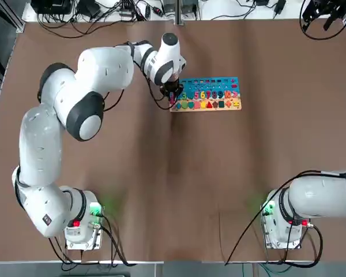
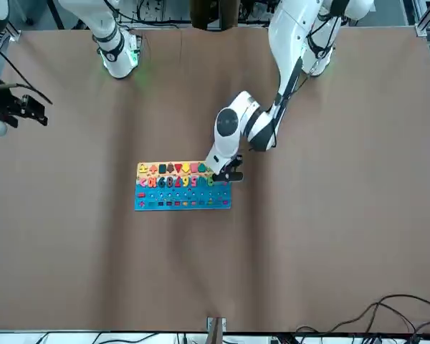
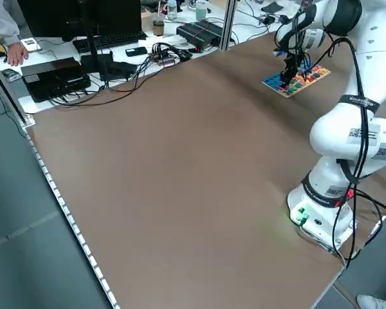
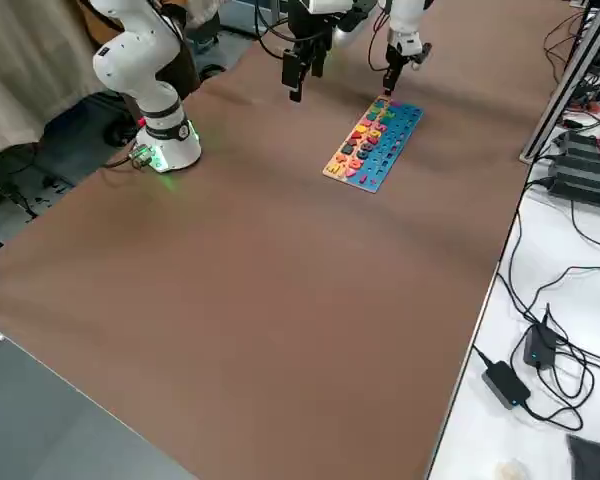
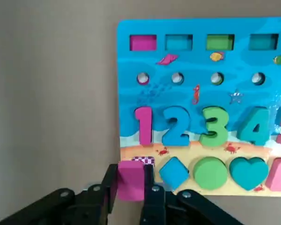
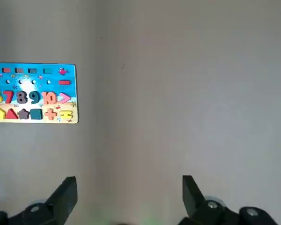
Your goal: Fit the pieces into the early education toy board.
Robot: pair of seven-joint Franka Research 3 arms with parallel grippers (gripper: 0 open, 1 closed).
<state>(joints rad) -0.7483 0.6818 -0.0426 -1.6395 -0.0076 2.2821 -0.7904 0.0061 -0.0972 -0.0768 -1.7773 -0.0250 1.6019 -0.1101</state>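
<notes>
Brown matte tabletop point(image 1: 179, 173) is stretching wide and bare on all sides of the early education toy board point(image 1: 219, 86), which is lying flat toward the far middle, well clear of every table edge. Cables and black electronics are crowding the white bench past the far edge point(image 3: 109, 61), where a person's hand point(image 3: 14, 55) is resting.

Left gripper point(image 5: 130, 190) is hanging over the board's near left corner, its black fingers point(image 5: 152, 194) clamping a flat, square pink piece point(image 5: 130, 179). That piece is sitting just above the pale wooden strip, beside a chequered empty recess point(image 5: 143, 161) and next to the blue diamond point(image 5: 174, 172). Chunky glossy numerals are filling the blue field, smooth rounded shapes are lining the wooden edge, and small rectangular slots are running along the far rim.

Right gripper point(image 6: 129, 194) is hovering high over open table, well apart from the board, jaws spread wide and holding nothing.
</notes>
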